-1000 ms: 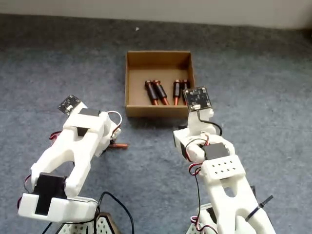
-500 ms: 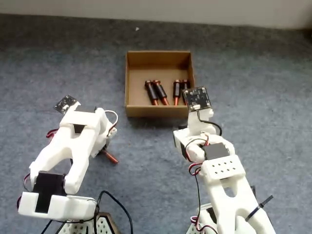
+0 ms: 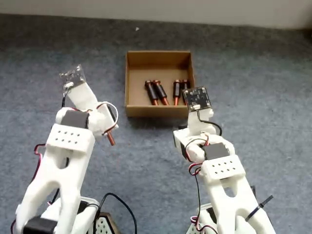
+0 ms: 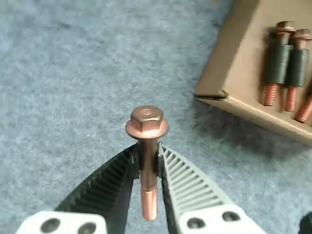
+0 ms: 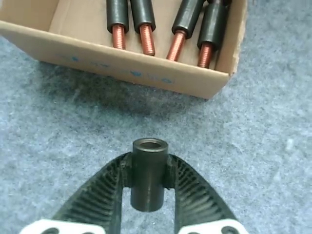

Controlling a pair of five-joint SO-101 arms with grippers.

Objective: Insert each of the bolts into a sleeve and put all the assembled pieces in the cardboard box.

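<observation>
My left gripper (image 4: 146, 161) is shut on a copper bolt (image 4: 146, 146), hex head pointing away from the wrist, held above the grey carpet beside the cardboard box (image 4: 229, 92). In the high view the bolt (image 3: 110, 138) pokes out below the left arm, left of the box (image 3: 131, 68). My right gripper (image 5: 148, 178) is shut on a black sleeve (image 5: 148, 170), its open bore facing the box (image 5: 146, 73). The right arm's wrist hovers at the box's front right corner. Several assembled bolt-and-sleeve pieces (image 3: 157, 91) lie inside the box.
Grey carpet (image 3: 253, 83) covers the table around the box. A pale wall edge (image 3: 195, 9) runs along the back. Cables trail at the arms' bases near the front edge.
The left arm has lifted and swung up toward the box, turning the bolt from lying sideways to pointing down and forward. The right arm has not moved.
</observation>
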